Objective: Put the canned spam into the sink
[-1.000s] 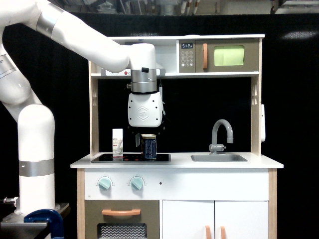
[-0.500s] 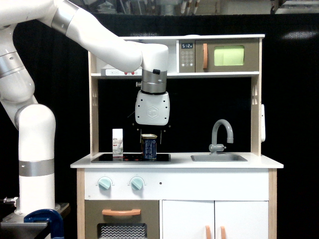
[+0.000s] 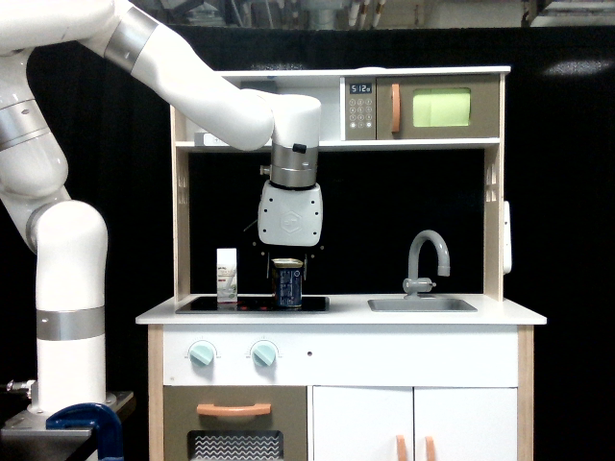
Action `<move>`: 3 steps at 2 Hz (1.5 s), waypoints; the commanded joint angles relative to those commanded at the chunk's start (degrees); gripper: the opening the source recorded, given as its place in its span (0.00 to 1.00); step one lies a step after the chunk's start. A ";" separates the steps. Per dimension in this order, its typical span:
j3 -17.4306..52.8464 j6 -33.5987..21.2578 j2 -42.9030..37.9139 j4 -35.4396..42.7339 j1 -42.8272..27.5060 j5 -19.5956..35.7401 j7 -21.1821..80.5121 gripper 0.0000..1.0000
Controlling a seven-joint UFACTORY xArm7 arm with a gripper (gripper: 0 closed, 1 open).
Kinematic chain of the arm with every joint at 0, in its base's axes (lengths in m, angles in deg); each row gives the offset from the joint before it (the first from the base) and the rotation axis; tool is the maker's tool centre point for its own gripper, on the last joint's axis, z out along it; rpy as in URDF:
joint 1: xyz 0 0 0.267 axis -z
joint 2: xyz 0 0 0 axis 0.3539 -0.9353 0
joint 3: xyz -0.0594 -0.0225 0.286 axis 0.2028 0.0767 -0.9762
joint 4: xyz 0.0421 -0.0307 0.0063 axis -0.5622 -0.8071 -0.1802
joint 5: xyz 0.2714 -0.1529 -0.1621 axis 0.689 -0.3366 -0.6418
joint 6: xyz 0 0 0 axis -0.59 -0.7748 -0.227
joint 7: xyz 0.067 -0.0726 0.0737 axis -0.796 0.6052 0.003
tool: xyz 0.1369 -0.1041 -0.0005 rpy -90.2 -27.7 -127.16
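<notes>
White end effector [image 3: 288,252] now slightly left, above canned spam [image 3: 287,283].

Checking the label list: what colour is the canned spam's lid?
Tan-yellow, above a dark blue body; the canned spam shows only in the exterior view.

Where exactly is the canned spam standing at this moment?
In the exterior view, the canned spam stands upright on the black stovetop, right of the white carton and left of the sink, directly under the gripper.
</notes>
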 joint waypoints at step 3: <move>-8.04 7.53 -8.33 2.92 -6.87 10.41 -5.71 1.00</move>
